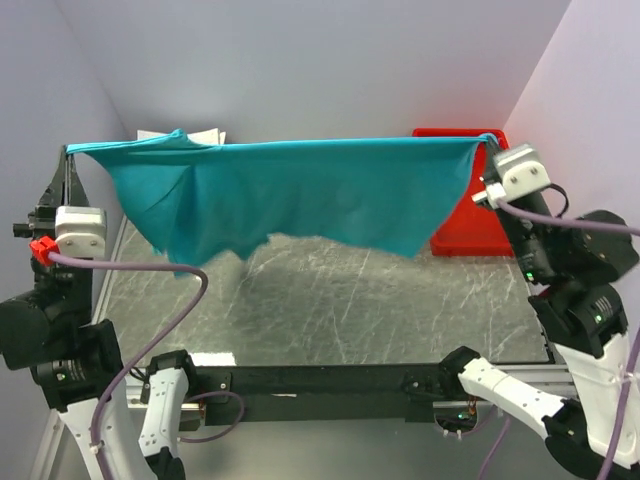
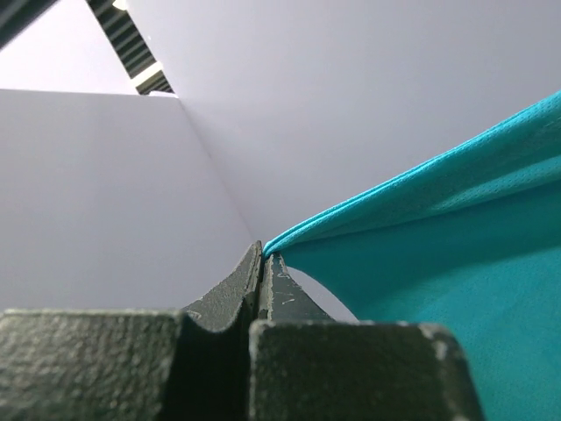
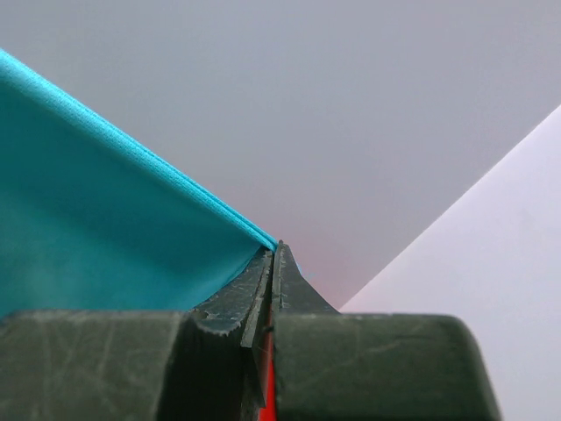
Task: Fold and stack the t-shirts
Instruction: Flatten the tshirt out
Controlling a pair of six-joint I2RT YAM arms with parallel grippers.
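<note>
A teal-blue t-shirt (image 1: 300, 195) hangs stretched in the air across the table, its lower edge dangling above the surface. My left gripper (image 1: 68, 152) is shut on the t-shirt's left corner; in the left wrist view (image 2: 265, 253) the cloth (image 2: 456, 263) runs out from the closed tips. My right gripper (image 1: 490, 140) is shut on the right corner; in the right wrist view (image 3: 273, 250) the cloth (image 3: 96, 237) leaves the closed tips to the left. A white t-shirt (image 1: 205, 134) peeks out behind the teal one at the back left. Dark and red shirts are out of view.
A red plastic tray (image 1: 465, 240) sits at the back right, partly hidden by the hanging cloth. The grey marbled table top (image 1: 330, 300) lies below. Pale walls close in the left, back and right sides.
</note>
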